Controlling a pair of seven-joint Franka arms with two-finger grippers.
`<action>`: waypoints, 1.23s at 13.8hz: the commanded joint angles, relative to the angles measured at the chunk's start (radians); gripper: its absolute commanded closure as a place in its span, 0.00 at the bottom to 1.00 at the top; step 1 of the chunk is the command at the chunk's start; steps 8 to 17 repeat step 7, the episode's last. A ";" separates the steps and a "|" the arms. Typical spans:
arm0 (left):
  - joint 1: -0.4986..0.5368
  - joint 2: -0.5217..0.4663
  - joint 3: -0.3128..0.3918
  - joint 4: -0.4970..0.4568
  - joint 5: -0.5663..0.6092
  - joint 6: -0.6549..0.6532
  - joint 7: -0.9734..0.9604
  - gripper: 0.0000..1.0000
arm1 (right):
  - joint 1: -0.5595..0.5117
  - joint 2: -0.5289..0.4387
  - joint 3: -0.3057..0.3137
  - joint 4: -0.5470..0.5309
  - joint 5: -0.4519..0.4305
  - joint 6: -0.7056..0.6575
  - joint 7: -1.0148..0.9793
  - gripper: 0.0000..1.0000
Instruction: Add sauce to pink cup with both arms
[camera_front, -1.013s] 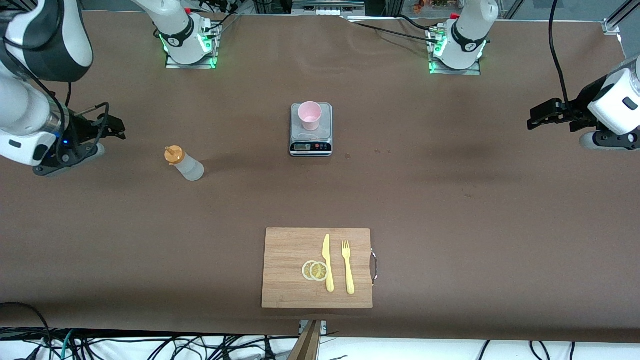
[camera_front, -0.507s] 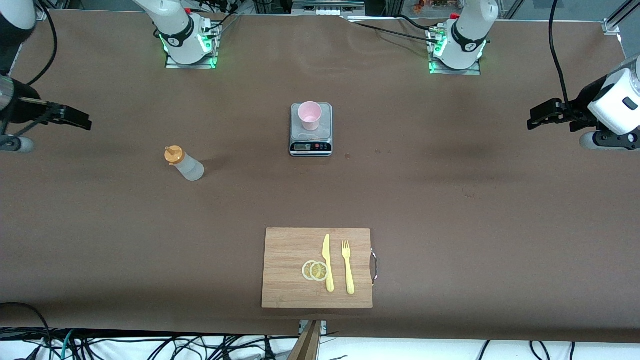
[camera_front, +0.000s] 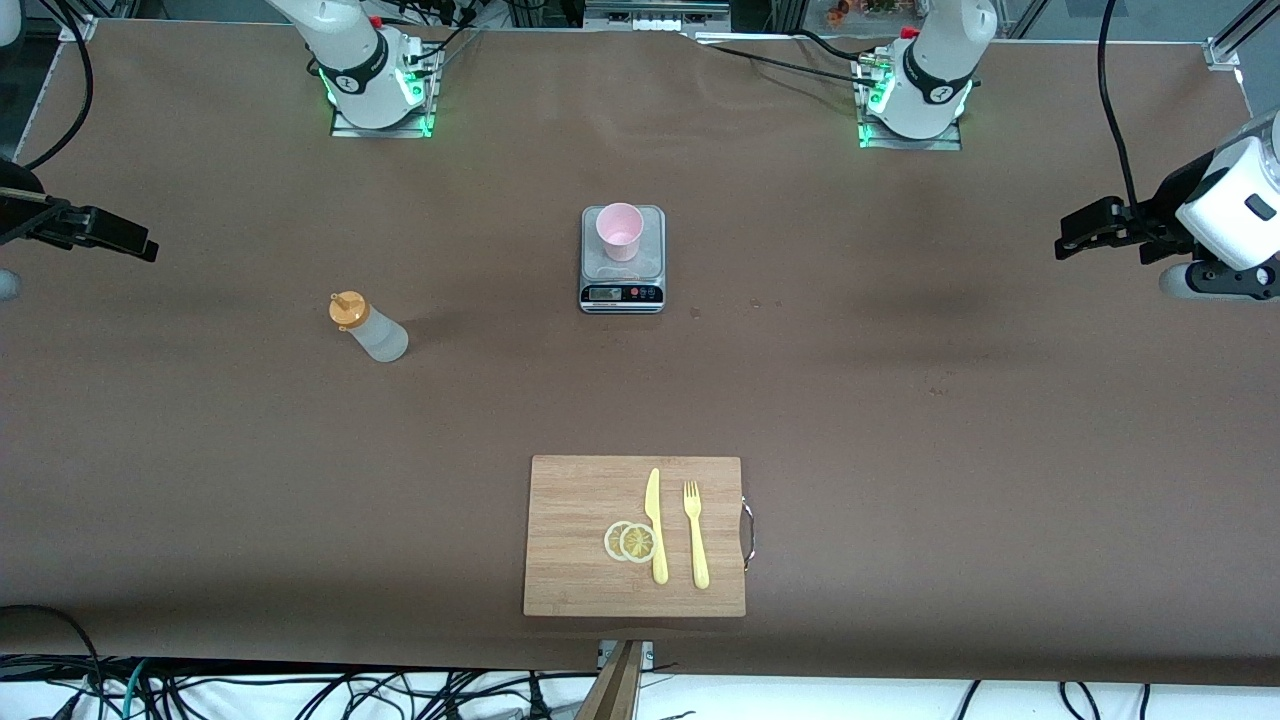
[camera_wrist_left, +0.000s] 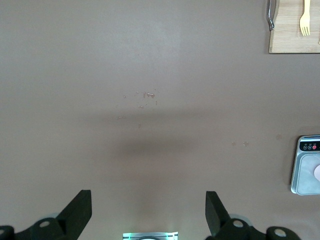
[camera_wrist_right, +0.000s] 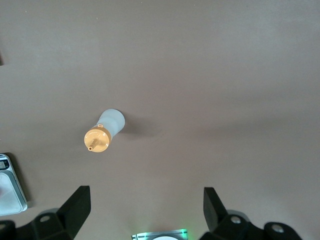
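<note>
The sauce bottle (camera_front: 367, 329), whitish with an orange cap, stands on the brown table toward the right arm's end. It also shows in the right wrist view (camera_wrist_right: 105, 130). The pink cup (camera_front: 620, 230) stands on a steel scale (camera_front: 622, 280) at mid-table. My right gripper (camera_front: 135, 243) is open and empty, high over the table's edge at the right arm's end, well apart from the bottle; in its wrist view (camera_wrist_right: 145, 205) the jaws stand wide. My left gripper (camera_front: 1068, 232) is open and empty over the left arm's end, and its wrist view (camera_wrist_left: 149, 210) shows bare table.
A wooden cutting board (camera_front: 580, 500) lies nearer to the front camera than the scale. On it are a yellow knife (camera_front: 655, 525), a yellow fork (camera_front: 695, 535) and two lemon slices (camera_front: 630, 541). The scale's edge (camera_wrist_left: 305, 172) shows in the left wrist view.
My right arm has swung up and away toward its end of the table, carrying its gripper farther from the bottle. The left arm has not moved.
</note>
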 joint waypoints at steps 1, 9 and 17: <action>-0.004 0.009 0.001 0.028 0.010 -0.014 0.009 0.00 | -0.012 -0.010 0.018 -0.017 0.007 0.047 -0.020 0.00; -0.004 0.009 0.001 0.028 0.010 -0.014 0.010 0.00 | -0.011 -0.007 0.018 -0.017 0.019 0.076 -0.020 0.00; -0.004 0.009 0.001 0.028 0.010 -0.014 0.010 0.00 | -0.011 -0.007 0.018 -0.017 0.019 0.076 -0.020 0.00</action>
